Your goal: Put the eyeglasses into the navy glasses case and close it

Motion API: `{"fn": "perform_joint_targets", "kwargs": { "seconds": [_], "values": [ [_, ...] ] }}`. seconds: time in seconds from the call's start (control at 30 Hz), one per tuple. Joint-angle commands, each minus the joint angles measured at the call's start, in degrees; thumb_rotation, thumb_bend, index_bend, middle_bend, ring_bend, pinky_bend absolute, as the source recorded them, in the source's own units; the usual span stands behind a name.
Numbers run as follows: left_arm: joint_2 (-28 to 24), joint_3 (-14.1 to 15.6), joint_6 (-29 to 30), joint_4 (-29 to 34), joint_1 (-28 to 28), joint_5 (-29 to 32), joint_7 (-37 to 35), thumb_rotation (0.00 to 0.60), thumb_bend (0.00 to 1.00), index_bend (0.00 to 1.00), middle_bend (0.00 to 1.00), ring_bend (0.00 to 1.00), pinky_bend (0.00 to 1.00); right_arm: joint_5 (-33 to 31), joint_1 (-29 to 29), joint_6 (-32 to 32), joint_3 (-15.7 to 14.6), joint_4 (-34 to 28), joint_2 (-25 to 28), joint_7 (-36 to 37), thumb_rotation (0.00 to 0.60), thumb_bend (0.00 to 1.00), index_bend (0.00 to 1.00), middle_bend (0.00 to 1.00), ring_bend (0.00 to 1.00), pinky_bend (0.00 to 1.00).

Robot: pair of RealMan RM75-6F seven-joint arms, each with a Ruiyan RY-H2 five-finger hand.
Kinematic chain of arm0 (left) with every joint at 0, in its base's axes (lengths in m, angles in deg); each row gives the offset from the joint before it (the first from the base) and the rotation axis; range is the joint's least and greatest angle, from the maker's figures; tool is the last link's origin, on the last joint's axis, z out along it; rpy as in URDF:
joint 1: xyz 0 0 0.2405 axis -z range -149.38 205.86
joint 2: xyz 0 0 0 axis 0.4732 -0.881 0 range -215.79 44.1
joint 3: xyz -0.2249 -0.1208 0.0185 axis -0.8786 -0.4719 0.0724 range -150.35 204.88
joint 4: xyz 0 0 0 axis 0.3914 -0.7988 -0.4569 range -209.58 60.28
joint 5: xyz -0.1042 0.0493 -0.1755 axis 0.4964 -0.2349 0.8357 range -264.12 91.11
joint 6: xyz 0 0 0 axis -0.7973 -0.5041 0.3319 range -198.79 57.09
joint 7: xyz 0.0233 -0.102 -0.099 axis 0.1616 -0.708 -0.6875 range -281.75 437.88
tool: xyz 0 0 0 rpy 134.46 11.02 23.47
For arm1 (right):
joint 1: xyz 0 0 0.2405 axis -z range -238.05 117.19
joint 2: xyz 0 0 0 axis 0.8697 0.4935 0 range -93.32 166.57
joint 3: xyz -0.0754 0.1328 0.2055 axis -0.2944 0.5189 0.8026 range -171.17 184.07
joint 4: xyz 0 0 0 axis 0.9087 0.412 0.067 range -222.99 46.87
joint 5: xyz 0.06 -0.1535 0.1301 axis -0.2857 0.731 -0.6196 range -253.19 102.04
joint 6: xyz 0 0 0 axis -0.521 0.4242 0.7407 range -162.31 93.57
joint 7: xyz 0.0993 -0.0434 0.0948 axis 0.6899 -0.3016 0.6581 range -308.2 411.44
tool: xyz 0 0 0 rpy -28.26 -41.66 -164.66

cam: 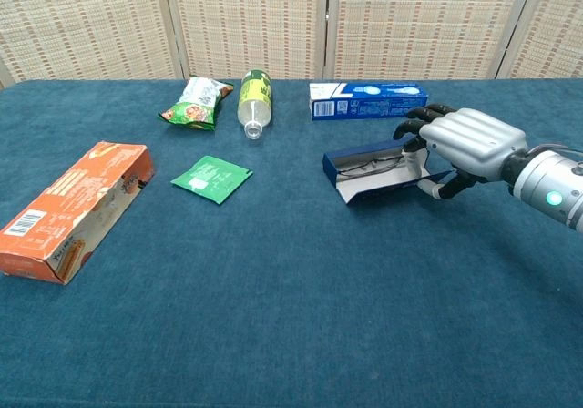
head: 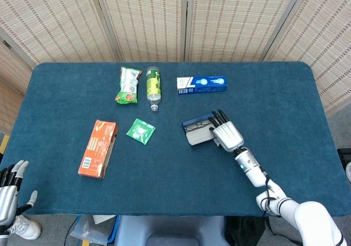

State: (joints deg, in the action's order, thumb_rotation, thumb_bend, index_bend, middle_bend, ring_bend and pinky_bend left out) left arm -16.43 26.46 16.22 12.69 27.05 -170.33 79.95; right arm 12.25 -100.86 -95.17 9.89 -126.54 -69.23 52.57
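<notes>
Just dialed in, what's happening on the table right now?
The right hand is at the navy glasses case, fingers on its raised lid, which stands partly folded over but not shut. The eyeglasses already lie inside. The left hand hangs idle off the table's near corner, holding nothing.

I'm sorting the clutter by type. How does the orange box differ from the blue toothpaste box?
The orange box is bigger and lies near the table's left front, running roughly front to back; the blue toothpaste box is slimmer, lies at the back and runs left to right. The orange box's near end looks closed in the chest view; the toothpaste box looks closed too. Both are long cartons lying flat.
</notes>
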Motion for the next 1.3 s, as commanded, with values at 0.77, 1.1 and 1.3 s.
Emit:
{"fn": "perform_joint_targets", "kwargs": {
  "seconds": [0.77, 1.1, 1.3],
  "values": [
    [-0.1, 0.0, 0.3, 1.1, 0.5, -1.3, 0.4, 0.6, 0.36, 0.0, 0.0, 0.0, 0.0, 2.1, 11.4, -11.2, -4.9, -22.1, 15.4, -5.7, 0.6, 0.43, 0.58, 0.22, 0.0, 0.0],
    [-0.8, 0.1, 0.4, 1.6, 0.2, -0.9, 0.1, 0.6, 0.36, 0.0, 0.0, 0.0, 0.0, -0.8, 8.0, -4.9, -1.2, -23.1, 14.6, -7.6, 0.6, 0.43, 0.58, 0.22, 0.0, 0.0],
    [-0.9, 0.3, 0.3, 1.3, -0.1, -0.7, -0.3, 0.6, 0.36, 0.0, 0.0, 0.0, 0.0, -2.1, 5.9, -1.6, 0.4, -23.2, 14.1, -9.7, 0.6, 0.43, 0.58, 0.22, 0.0, 0.0]
  ]
}}
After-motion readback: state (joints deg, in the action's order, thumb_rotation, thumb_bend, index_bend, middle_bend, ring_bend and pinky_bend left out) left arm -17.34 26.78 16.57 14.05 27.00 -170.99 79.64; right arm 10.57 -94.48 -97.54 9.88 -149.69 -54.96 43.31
